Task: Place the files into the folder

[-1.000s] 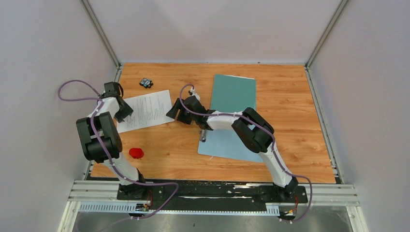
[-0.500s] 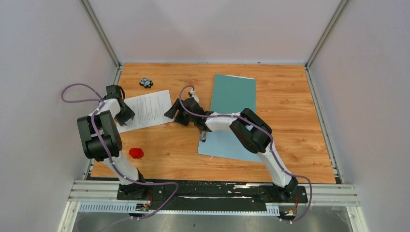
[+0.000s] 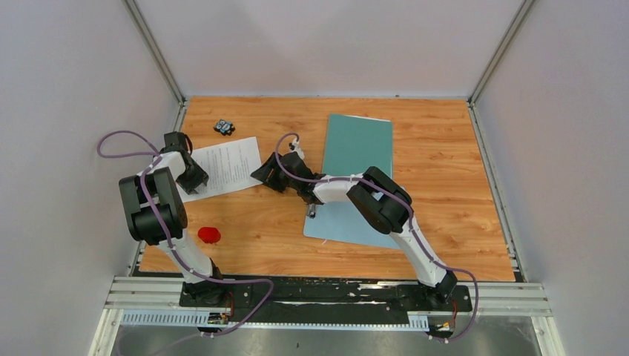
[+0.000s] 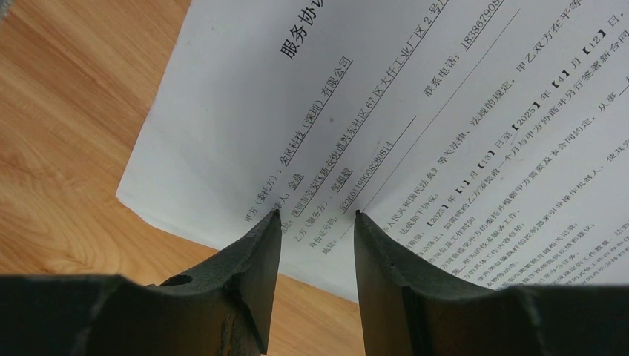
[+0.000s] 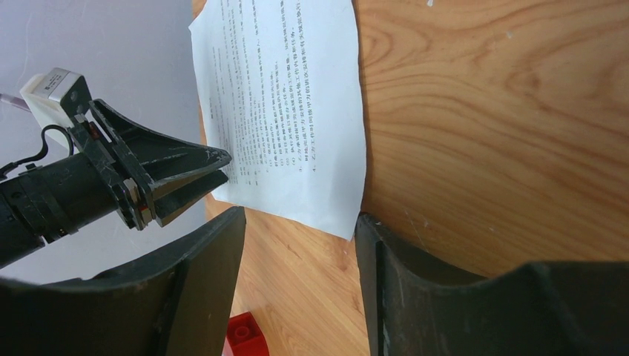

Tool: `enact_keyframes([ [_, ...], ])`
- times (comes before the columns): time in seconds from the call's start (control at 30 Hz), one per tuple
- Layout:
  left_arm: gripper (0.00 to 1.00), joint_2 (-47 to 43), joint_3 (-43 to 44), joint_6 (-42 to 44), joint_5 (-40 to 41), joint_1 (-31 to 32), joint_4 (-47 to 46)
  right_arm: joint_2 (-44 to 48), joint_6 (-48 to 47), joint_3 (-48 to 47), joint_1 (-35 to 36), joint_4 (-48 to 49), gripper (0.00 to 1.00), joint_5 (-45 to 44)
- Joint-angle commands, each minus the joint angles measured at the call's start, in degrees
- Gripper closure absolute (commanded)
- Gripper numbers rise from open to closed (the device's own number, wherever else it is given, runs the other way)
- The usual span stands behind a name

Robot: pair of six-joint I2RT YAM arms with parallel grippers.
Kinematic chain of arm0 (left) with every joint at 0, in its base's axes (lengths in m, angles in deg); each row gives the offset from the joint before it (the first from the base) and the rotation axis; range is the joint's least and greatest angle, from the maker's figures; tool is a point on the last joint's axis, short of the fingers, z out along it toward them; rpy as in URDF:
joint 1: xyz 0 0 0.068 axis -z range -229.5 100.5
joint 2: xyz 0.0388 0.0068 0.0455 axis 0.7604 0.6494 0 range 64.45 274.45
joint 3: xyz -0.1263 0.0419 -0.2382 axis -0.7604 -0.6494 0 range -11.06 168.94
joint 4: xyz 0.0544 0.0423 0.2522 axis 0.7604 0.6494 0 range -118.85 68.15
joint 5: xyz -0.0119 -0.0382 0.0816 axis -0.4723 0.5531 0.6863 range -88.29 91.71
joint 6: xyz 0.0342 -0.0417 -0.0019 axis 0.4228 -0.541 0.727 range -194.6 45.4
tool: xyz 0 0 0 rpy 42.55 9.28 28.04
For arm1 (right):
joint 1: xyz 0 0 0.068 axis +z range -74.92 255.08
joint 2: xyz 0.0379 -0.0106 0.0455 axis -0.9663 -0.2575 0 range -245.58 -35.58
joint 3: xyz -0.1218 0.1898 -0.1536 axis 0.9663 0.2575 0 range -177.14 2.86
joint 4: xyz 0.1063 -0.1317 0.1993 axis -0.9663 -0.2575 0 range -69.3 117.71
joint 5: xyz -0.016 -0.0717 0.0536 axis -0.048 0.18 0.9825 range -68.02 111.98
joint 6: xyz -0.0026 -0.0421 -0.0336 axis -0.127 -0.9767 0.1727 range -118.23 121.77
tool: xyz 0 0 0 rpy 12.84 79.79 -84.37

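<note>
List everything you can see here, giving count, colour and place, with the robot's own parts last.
files: one sheet showing, white with black print, left of centre.
folder: one, teal, far centre.
clipboard: one, light blue, near centre.
block: one, red, near left.
small object: one, black and blue, far left.
table: one, wood-brown, under everything.
left gripper: one, black, open at the files' left edge.
right gripper: one, black, open by the files' right edge.
</note>
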Motion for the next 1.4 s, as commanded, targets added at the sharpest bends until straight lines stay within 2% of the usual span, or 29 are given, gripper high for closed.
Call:
enact_keyframes([
  [0.0,0.52,0.71,-0.55,-0.4,-0.97,-0.48,-1.07,-2.7,1.33,-2.62,-0.05,2.35,0.46,-1.2],
  [0.2,0.52,1.01,-0.5,-0.34,-1.44,-0.5,-1.1,-4.02,1.79,-4.79,-0.29,0.77,0.65,-1.24],
  [0.37,0.52,-0.47,0.87,1.42,-3.53,-0.52,-0.01,-2.97,-3.26,-5.26,-1.24,1.08,0.97,-0.86],
  [0.4,0.52,-1.1,1.44,2.15,-4.68,-0.5,0.26,-2.25,-5.68,-5.6,-1.48,0.58,1.0,-0.44],
  [0.57,0.44,-4.42,5.68,4.09,-14.2,-0.5,2.14,4.8,-16.77,-2.78,-2.84,-1.31,1.0,0.78],
  [0.63,0.37,-5.86,6.77,4.84,-19.08,-0.23,1.85,8.43,-19.62,0.47,-3.69,-1.68,1.0,1.11],
  [0.67,0.29,-6.49,7.26,5.3,-20.71,0.16,2.07,10.24,-20.87,2.45,-4.1,-1.83,1.0,1.57],
  [0.73,0.21,-7.88,8.21,6.27,-22.28,1.36,2.77,14.81,-23.99,6.9,-5.04,-2.86,1.0,1.76],
  [0.93,0.16,-11.19,9.48,7.86,-24.8,6.35,3.59,30.12,-29.45,21.04,-8.88,-11.06,1.0,2.58],
  [1.1,0.17,-14.25,9.09,8.95,-24.77,11.87,3.53,45.17,-32.64,31.16,-13.74,-25.15,1.0,2.78],
  [1.37,0.19,-18.98,6.47,9.78,-22.09,24.87,2.28,68.44,-37.32,37.67,-22.59,-56.88,1.0,-0.63],
])
